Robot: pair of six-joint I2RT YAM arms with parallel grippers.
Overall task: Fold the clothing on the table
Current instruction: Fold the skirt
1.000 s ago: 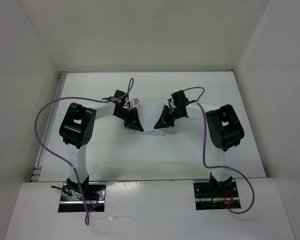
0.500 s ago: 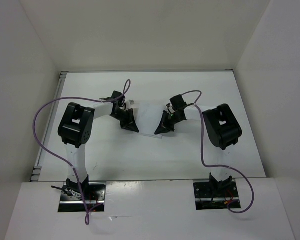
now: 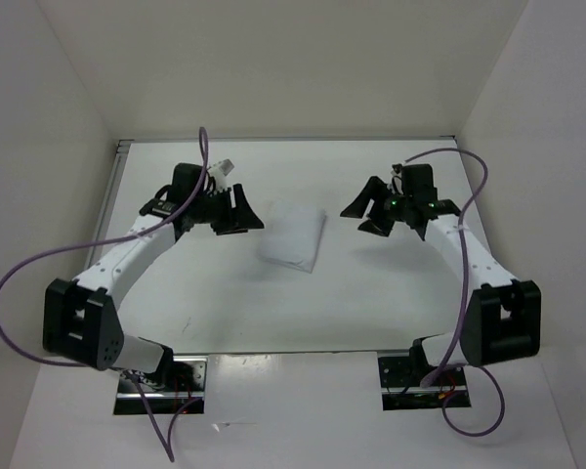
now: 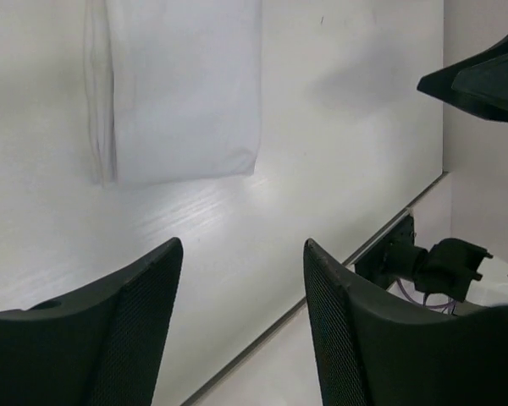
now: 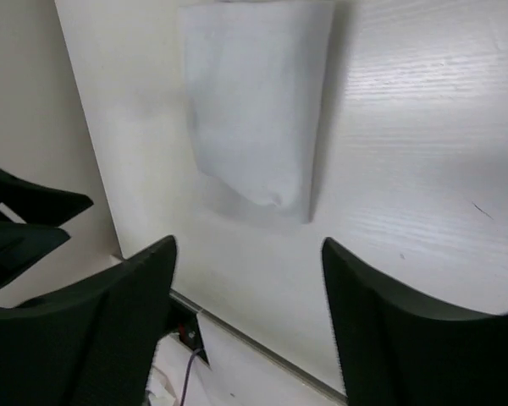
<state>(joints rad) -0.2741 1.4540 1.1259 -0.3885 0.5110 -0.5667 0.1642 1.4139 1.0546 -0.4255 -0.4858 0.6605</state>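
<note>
The clothing (image 3: 293, 235) lies folded into a small white rectangle in the middle of the table (image 3: 371, 293); it also shows in the left wrist view (image 4: 182, 89) and the right wrist view (image 5: 258, 101). My left gripper (image 3: 242, 213) hovers just left of it, open and holding nothing. On the other side, my right gripper (image 3: 363, 216) is open too, a short way off the cloth. From each wrist, black fingers (image 4: 343, 330) (image 5: 381, 326) frame bare table, with nothing between them.
White walls (image 3: 68, 147) close in the table on the left, back and right. The two arm bases (image 3: 161, 376) (image 3: 425, 376) sit at the near edge, with purple cables (image 3: 39, 259) looping beside the arms.
Both grippers were shut on the cloth's edges; they have let go, opened and drawn apart to the left and right. The cloth now lies free and folded.
</note>
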